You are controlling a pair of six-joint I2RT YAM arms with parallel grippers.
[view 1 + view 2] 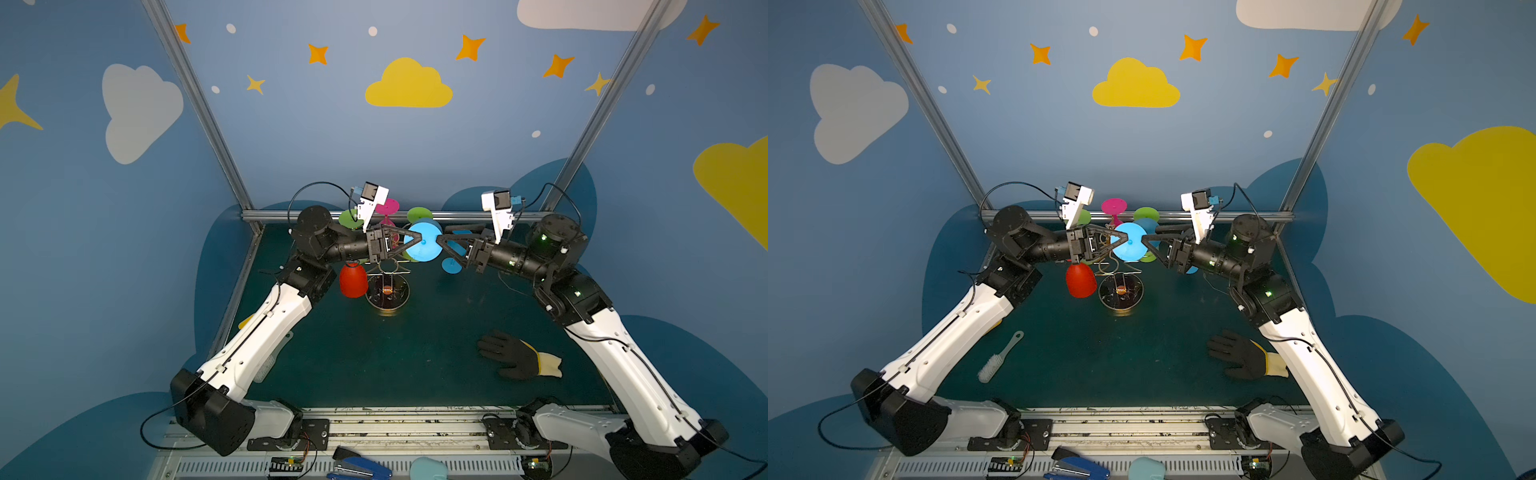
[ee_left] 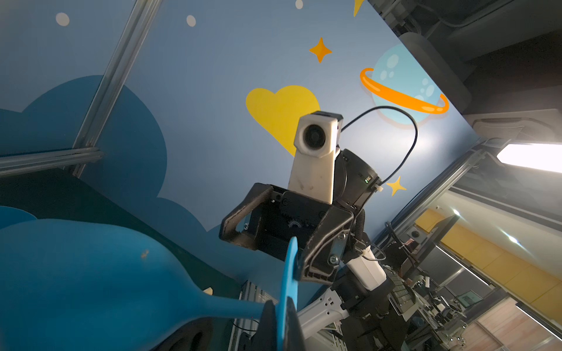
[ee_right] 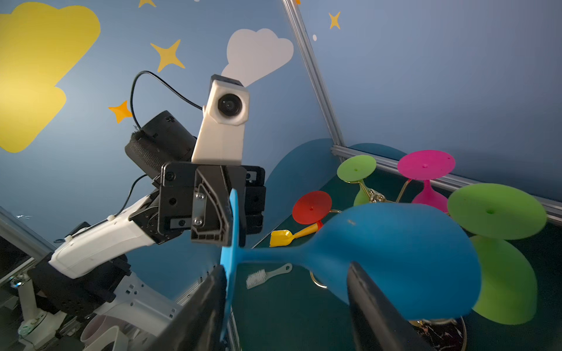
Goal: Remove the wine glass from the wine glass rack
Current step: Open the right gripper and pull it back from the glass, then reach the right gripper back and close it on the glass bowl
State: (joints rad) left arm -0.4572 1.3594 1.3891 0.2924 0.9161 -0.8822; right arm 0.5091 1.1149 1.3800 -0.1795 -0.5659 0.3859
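Right wrist view: the blue wine glass (image 3: 395,258) lies crosswise to the right gripper (image 3: 287,267), whose fingers stand wide apart astride the stem, one by the foot, one by the bowl. The left gripper (image 1: 419,240) pinches the foot's rim. In both top views the foot faces the camera as a full disc, above the base of the wine glass rack (image 1: 399,297), with the bowl mostly hidden behind it. Whether any wire touches the glass cannot be told.
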